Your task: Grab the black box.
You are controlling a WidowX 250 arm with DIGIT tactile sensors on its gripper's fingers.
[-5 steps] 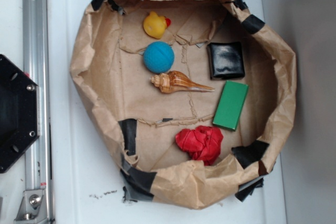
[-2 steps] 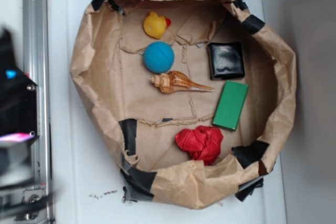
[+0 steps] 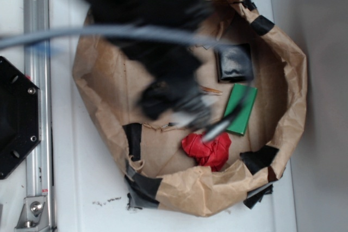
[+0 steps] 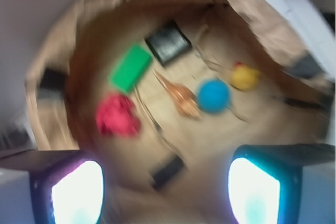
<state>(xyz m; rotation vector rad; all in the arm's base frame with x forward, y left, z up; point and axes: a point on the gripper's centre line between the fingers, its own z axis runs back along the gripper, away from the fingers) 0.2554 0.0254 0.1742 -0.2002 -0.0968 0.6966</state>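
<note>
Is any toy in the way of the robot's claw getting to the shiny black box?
Nothing covers the black box; its top is bare. The gripper hangs above the paper bowl, nearer the green block and red cloth. The block lies beside the box.

Exterior view: taken from directly overhead, facing straight down, at a middling remove; the whole brown paper basin (image 3: 283,69) is framed, with a metal rail (image 3: 37,107) left of it. Part of the basin is blocked by the blurred arm (image 3: 157,42).

Wrist view: taken from above the basin's (image 4: 262,19) rim, tilted down into it, closer in and motion-blurred.

Shared by both views: the basin floor, with the green block (image 3: 243,113) (image 4: 129,67) and red cloth (image 3: 209,149) (image 4: 116,115).
</note>
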